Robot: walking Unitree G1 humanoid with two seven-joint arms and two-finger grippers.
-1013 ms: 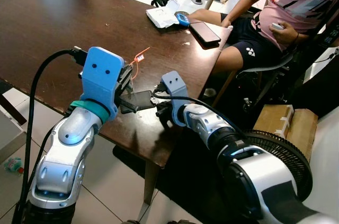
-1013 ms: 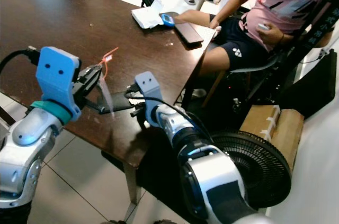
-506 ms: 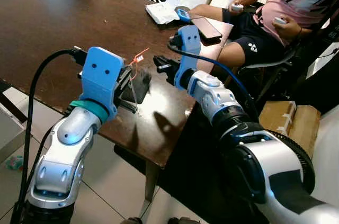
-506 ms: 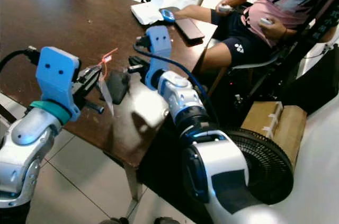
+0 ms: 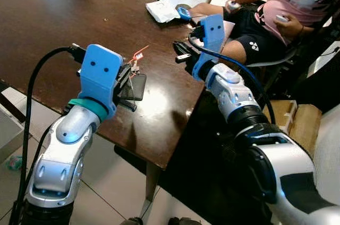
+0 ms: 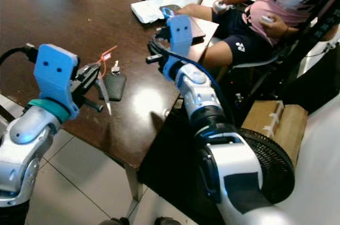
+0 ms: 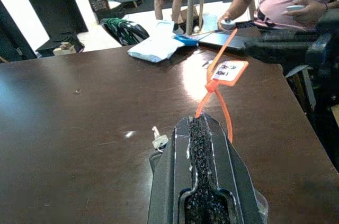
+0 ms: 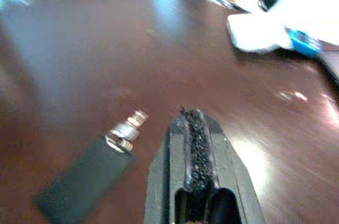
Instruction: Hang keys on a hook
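A black key fob (image 6: pixel 112 85) with a silver key (image 6: pixel 115 68) lies flat on the dark wooden table (image 5: pixel 58 17), near its front edge. My left gripper (image 5: pixel 129 74) hovers just above the fob, shut on a thin orange tie (image 7: pixel 222 70) that carries a small white tag (image 7: pixel 228 71). In the left wrist view the silver key (image 7: pixel 159 140) peeks out beside the fingertips (image 7: pixel 197 128). My right gripper (image 5: pixel 180 55) is shut on nothing, raised over the table's right side. In its wrist view the fob (image 8: pixel 82 184) lies to the left of the fingers.
A person (image 5: pixel 297 7) sits at the table's right end holding controllers. A phone (image 6: pixel 192 27), a white cloth (image 5: pixel 162 11) and a blue object lie at the far edge. A black fan (image 6: pixel 265 166) and a cardboard box (image 5: pixel 300 129) stand on the floor to the right.
The right gripper has let go of the fob, lifted off the table's front edge and swung away toward the far right. The fob now rests on the table. The left gripper stays put.
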